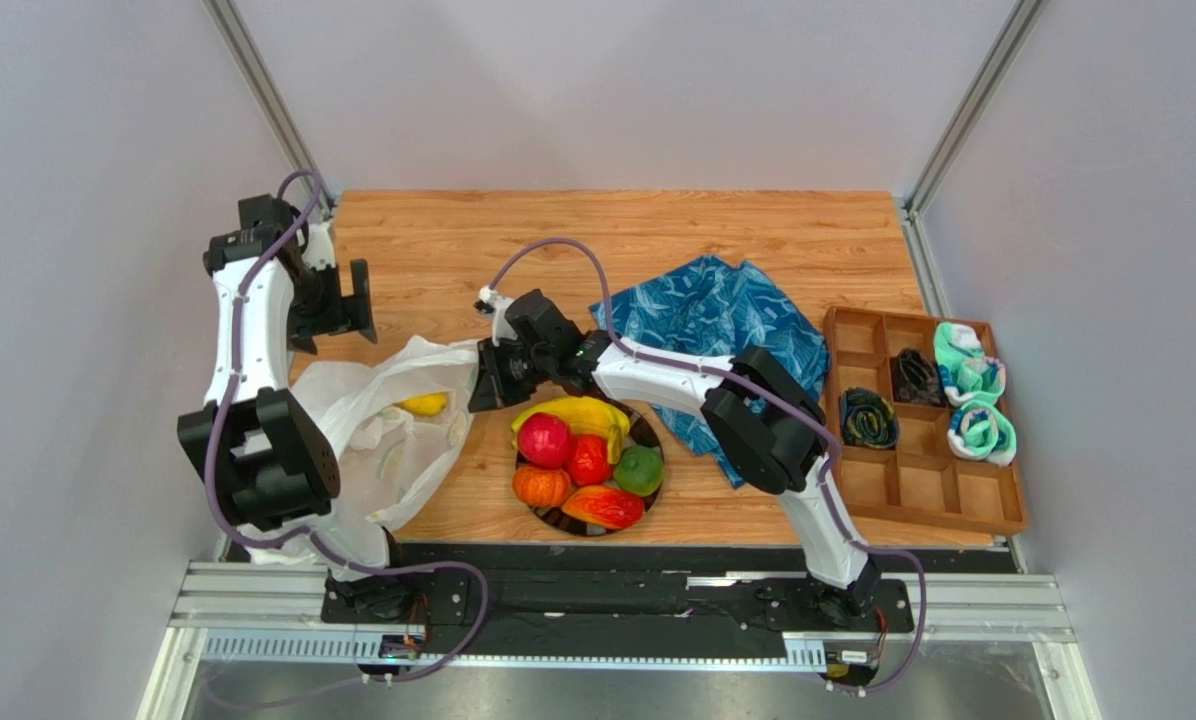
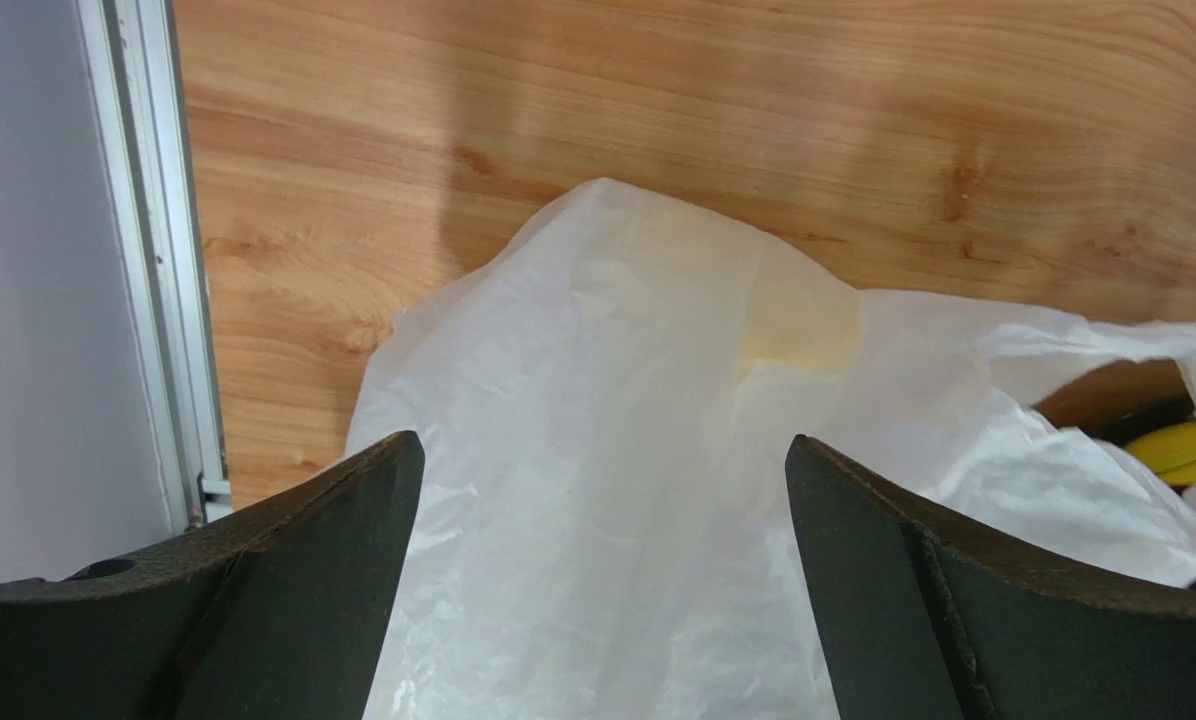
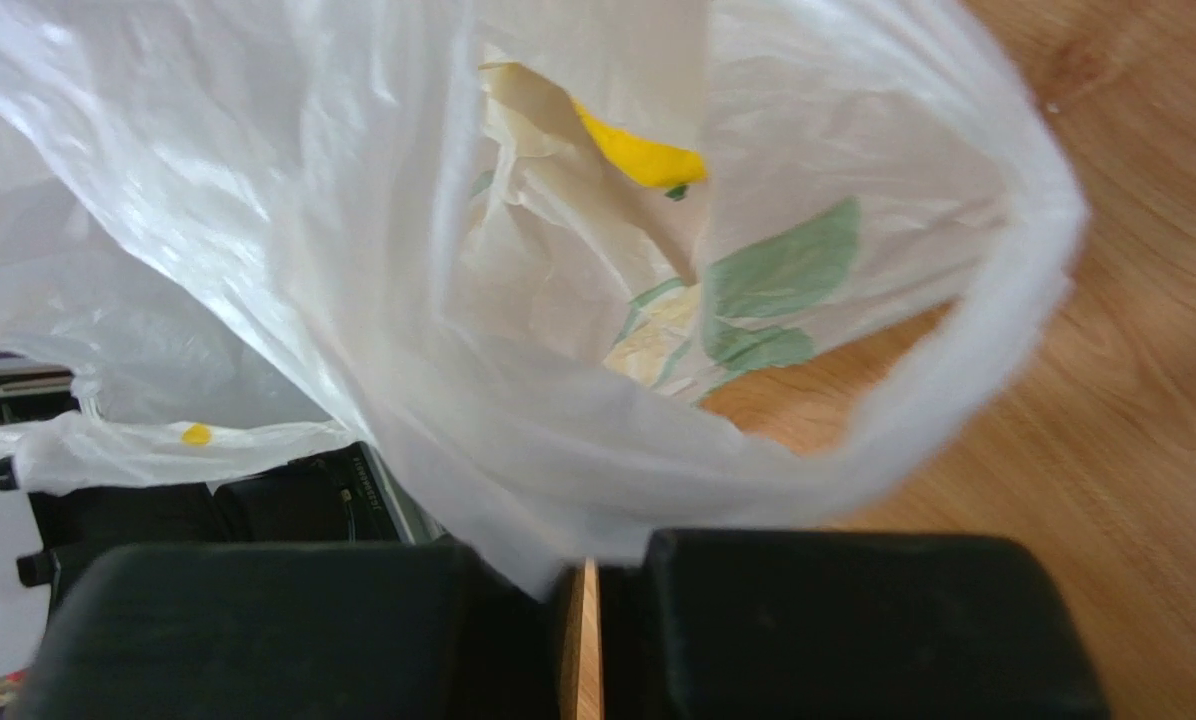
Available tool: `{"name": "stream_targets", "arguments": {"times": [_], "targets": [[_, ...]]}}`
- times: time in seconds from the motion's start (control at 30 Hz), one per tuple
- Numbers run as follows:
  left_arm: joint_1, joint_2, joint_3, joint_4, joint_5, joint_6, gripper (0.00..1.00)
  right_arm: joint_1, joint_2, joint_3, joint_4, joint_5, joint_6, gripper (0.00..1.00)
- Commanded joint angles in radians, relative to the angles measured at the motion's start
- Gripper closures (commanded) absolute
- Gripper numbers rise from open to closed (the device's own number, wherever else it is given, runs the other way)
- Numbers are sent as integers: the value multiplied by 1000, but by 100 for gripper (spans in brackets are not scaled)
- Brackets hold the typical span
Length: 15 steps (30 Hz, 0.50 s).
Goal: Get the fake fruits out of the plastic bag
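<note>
Top view reads bright and even to me: diffuse overhead light, only soft shadows on the table (image 1: 454,248), no glare. Left wrist: wood grain sharp, a faint broad shadow upper left of centre. Right wrist: plastic bag (image 3: 409,300) out of focus, its near fold at lower centre smeared.

Thin, crinkly, translucent white plastic bag (image 3: 409,300) in the matt black right gripper (image 3: 582,567), smooth glossy plastic fruits (image 1: 589,458) just beside it, satin wood-grain table (image 3: 1130,300) beneath, soft matt blue cloth (image 1: 709,308) near it.
</note>
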Motion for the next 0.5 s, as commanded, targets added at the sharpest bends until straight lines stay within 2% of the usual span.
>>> {"name": "stream_targets", "arguments": {"times": [0.0, 0.03, 0.13, 0.2, 0.47], "targets": [[75, 50, 15, 22, -23, -30, 1, 40, -58, 39, 10, 12, -39, 89], [85, 92, 16, 17, -14, -30, 1, 45, -52, 50, 9, 13, -41, 81], [98, 144, 7, 13, -12, -28, 1, 60, -23, 96, -4, 32, -32, 69], [96, 165, -21, 10, -5, -30, 1, 68, -3, 119, -11, 48, -23, 65], [99, 297, -93, 31, -28, -65, 2, 69, 17, 156, -25, 39, 0, 61]]}}
